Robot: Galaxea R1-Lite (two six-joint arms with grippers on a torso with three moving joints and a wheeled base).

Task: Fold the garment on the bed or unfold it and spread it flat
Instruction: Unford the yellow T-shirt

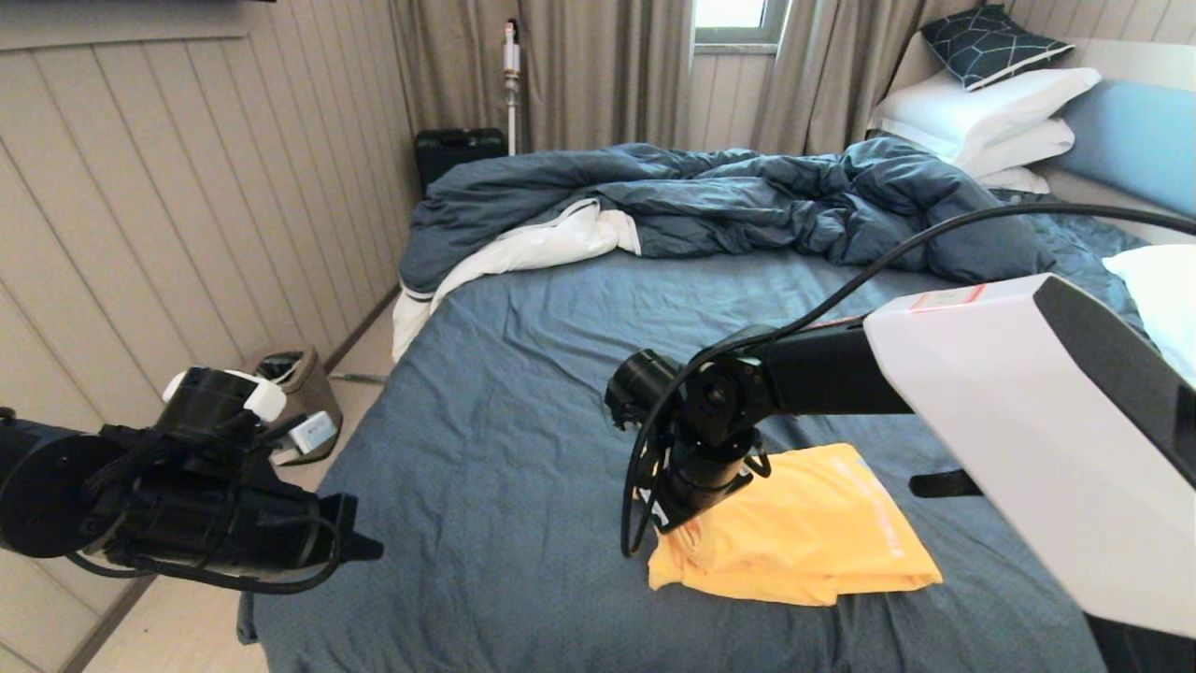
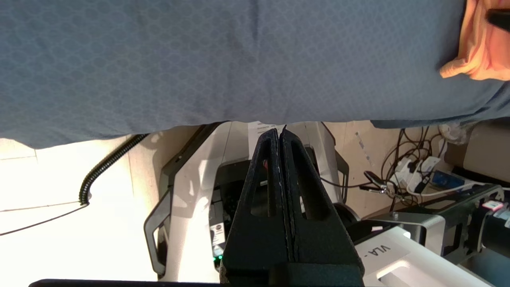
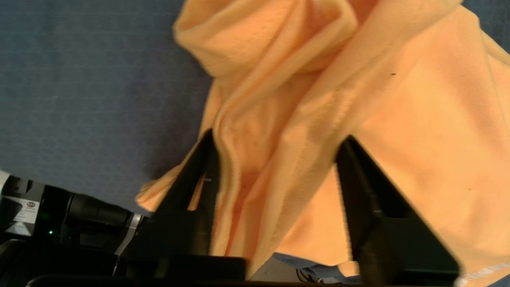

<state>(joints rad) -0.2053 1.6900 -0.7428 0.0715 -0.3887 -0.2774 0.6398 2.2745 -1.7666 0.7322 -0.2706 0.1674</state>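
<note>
The yellow garment [image 1: 813,542] lies folded in a loose rectangle near the front edge of the bed [image 1: 523,393], right of centre. My right gripper [image 1: 682,528] points down onto its left end, its fingertips hidden behind the wrist in the head view. In the right wrist view the right gripper [image 3: 279,137] is open, and a raised, bunched fold of the garment [image 3: 398,99] runs between the two black fingers [image 3: 199,167]. My left gripper [image 2: 280,131] is shut on nothing and parked off the bed's front left corner [image 1: 360,547]. One corner of the garment [image 2: 474,52] shows in the left wrist view.
A rumpled dark blue duvet [image 1: 747,201] and a white sheet fold [image 1: 533,248] lie across the far half of the bed. White pillows [image 1: 981,112] are stacked at the headboard, and another [image 1: 1159,290] sits at the right. A bin [image 1: 299,393] stands on the floor at the left.
</note>
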